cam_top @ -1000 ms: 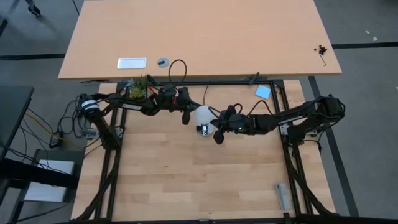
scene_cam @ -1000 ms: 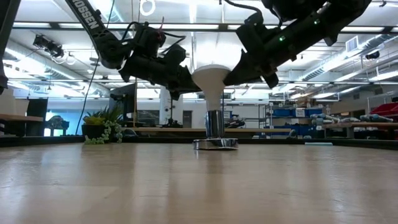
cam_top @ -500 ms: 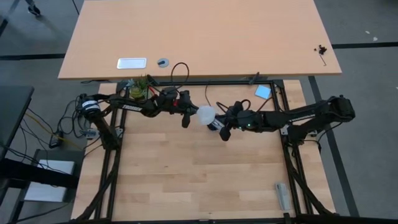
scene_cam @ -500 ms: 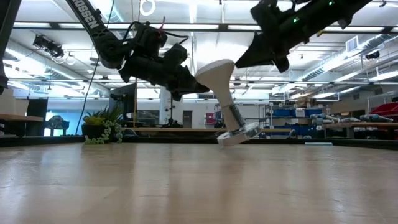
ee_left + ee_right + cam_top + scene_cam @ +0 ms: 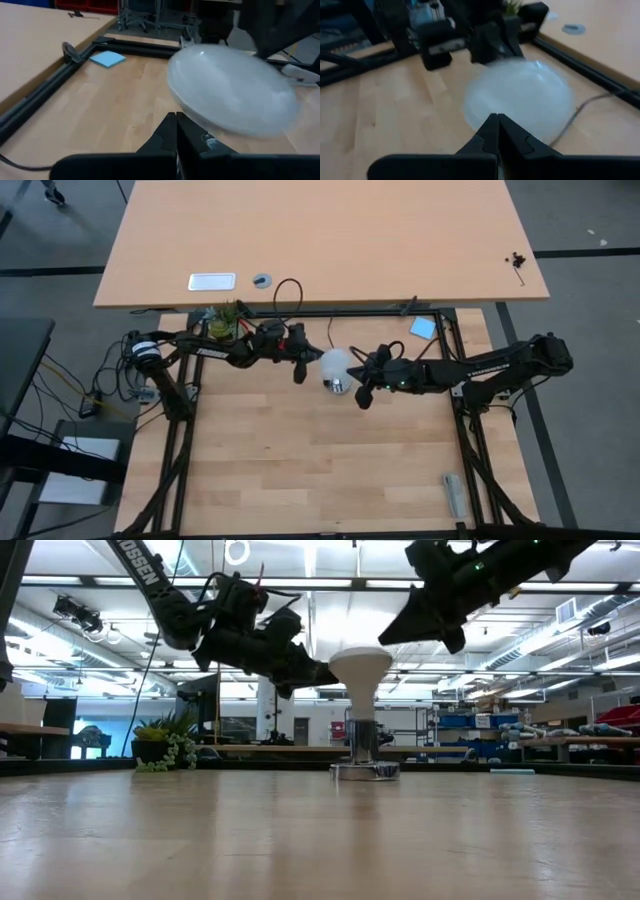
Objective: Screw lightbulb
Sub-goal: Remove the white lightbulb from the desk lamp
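One lightbulb point(image 5: 360, 668) stands upright in the middle of the table point(image 5: 300, 470), its narrow grey neck already down in the round silver socket point(image 5: 364, 770), whose flat foot rests on the wood. From above we see the bulb's white globe point(image 5: 337, 366) between the two arms. So we judge the seating step done; what we cannot tell is how far the thread has gone in, since the joint is hidden inside the socket's collar.

The left gripper point(image 5: 300, 367) hangs just beside the globe with its fingers pressed together, and in the low view its tip looks to be at the glass, though contact is not certain. The right gripper point(image 5: 362, 392) sits on the other side, also closed, empty, and raised above the globe.

Neither gripper clasps the bulb. We would guess that turning by nudges, or a last check of tightness, is what is left.
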{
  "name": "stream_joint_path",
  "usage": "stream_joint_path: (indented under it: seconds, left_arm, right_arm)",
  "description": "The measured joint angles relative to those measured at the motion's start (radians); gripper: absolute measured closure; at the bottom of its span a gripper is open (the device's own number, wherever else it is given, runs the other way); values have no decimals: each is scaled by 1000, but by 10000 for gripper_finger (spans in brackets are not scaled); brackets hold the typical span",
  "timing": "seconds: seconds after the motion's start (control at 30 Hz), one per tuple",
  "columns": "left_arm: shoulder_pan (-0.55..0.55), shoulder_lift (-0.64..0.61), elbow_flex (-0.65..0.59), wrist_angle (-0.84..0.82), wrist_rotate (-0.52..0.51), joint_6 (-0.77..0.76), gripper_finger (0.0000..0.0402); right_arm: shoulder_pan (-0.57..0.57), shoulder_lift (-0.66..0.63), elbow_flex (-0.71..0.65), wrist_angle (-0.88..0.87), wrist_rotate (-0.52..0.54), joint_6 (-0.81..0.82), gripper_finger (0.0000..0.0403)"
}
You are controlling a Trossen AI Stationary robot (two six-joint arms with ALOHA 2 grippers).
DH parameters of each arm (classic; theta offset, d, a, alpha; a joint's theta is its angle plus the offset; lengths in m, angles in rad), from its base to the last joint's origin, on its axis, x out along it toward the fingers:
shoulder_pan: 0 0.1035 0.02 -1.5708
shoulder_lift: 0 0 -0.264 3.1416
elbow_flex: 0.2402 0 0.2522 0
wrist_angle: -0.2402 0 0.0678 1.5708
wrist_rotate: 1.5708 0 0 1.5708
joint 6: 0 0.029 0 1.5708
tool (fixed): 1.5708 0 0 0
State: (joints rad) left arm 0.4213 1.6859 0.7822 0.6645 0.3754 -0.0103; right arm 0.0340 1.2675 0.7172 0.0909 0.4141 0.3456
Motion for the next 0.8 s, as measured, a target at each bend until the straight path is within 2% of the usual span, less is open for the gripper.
stream_joint_path:
  seconds: [0.23, 0.53, 0.8]
  left_arm:
    - [1, 0, 51, 3, -34, 5, 401]
    - [1, 0, 135, -57, -35, 31, 401]
    - [-5, 6, 147, -115, -11, 52, 401]
  right_arm:
    - [4, 5, 0, 43, -11, -15, 392]
    - [-16, 7, 0, 23, -15, -23, 393]
    - [-61, 47, 3, 32, -55, -14, 393]
